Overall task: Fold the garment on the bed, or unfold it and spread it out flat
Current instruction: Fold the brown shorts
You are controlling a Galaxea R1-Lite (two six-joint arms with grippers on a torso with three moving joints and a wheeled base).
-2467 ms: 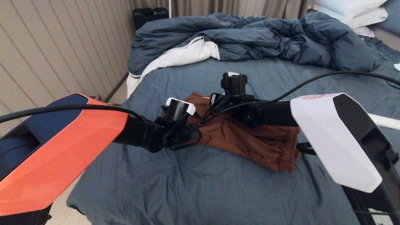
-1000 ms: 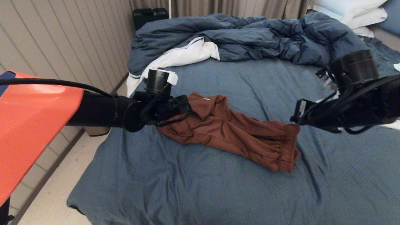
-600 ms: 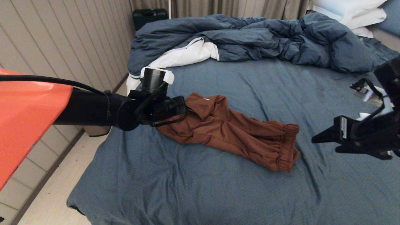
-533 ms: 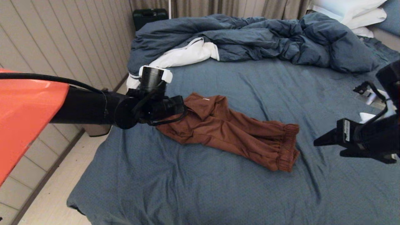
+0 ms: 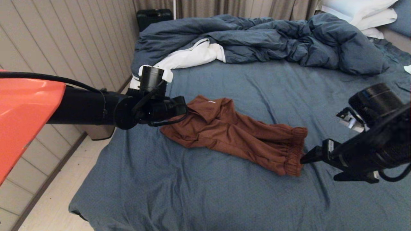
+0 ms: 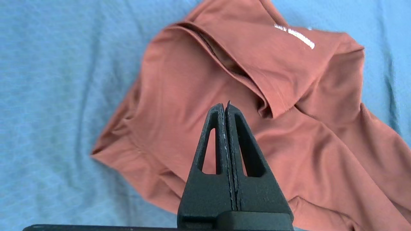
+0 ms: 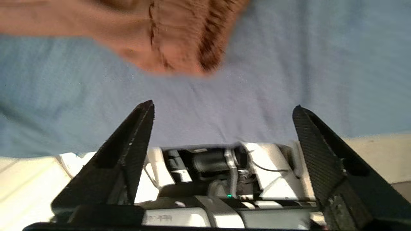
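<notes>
Nearest, the right pincer (image 5: pixel 303 158) hung wide open just beside the gathered waistband of the shorts (image 5: pixel 237 136), gripping nothing. The shorts lay bunched in a long roll across the middle of the bed (image 5: pixel 199 192), neither folded neatly nor spread flat, so most work seemingly remained. Farther left, the left pincer (image 6: pixel 225 107) hovered closed and empty over their folded end.

- In head view the left tool (image 5: pixel 184 109) has its tip hidden behind its own wrist, so we can't judge contact w/ the garment (image 5: pixel 237 134).
- Right wrist view: waistband (image 7: pixel 179 38) blurred & cut off at the edge.
- White print (image 6: pixel 295 32) too small for us to read.
</notes>
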